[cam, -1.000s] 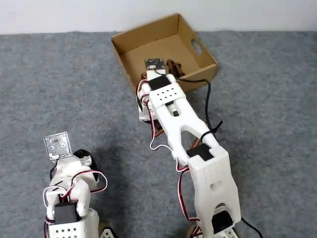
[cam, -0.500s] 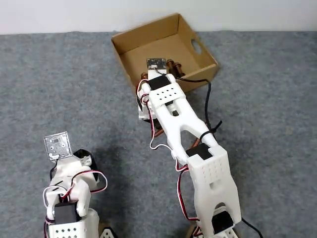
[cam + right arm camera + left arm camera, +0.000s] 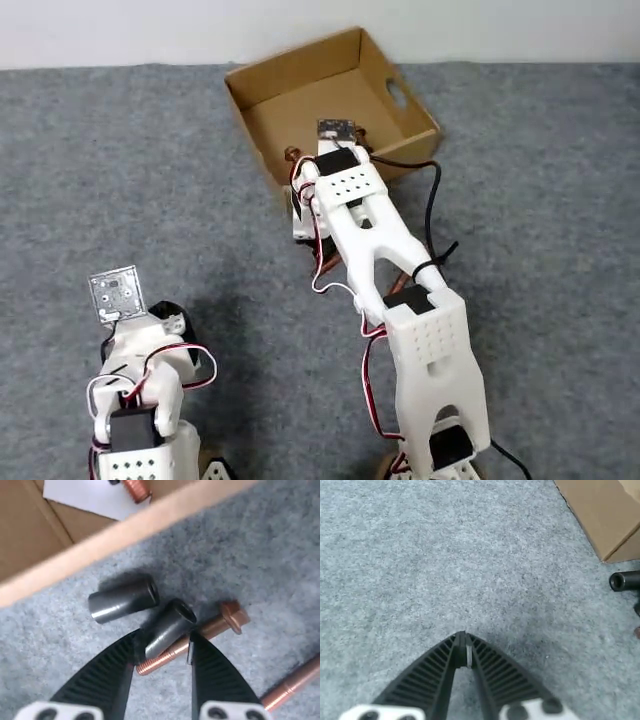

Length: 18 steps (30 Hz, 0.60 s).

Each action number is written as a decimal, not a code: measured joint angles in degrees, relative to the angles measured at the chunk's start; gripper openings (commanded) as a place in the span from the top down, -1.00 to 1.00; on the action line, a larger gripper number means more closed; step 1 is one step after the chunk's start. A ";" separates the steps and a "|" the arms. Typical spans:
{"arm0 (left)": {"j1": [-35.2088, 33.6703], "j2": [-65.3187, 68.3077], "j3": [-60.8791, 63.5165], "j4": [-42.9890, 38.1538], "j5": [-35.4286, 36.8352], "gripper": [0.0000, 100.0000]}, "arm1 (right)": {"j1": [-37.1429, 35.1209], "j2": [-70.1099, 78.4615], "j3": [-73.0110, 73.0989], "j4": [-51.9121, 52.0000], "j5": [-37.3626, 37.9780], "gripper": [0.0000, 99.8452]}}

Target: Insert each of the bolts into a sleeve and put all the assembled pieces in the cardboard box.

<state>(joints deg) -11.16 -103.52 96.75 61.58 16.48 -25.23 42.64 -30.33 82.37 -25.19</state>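
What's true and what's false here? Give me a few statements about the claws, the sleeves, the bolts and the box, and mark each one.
1. The left claw is shut over bare carpet. True.
2. The right claw is shut on nothing. False: it is open, with a dark sleeve between its fingers.
3. Two sleeves lie outside the cardboard box. True: a second sleeve lies by the box wall.
4. The copper bolt next to the right claw sits inside a sleeve. False: it lies bare on the carpet, crossing under the dark sleeve.
5. The cardboard box is empty. False: a copper threaded piece and a white sheet lie inside.
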 measured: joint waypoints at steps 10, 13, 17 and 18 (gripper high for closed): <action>0.00 0.00 0.00 0.00 0.00 0.99 | 0.09 1.93 0.00 -5.54 0.00 0.74; 0.00 0.00 0.00 0.00 0.00 0.99 | -0.53 3.16 -0.26 -5.80 0.00 0.74; 0.00 0.00 0.00 0.00 0.00 0.99 | -0.97 3.43 -0.53 -5.71 0.00 0.88; 0.00 0.00 0.00 0.00 0.00 0.99 | -0.97 3.43 -0.53 -5.63 0.00 0.97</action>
<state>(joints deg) -11.16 -103.52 96.75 61.58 16.48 -26.20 46.07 -30.86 76.75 -25.19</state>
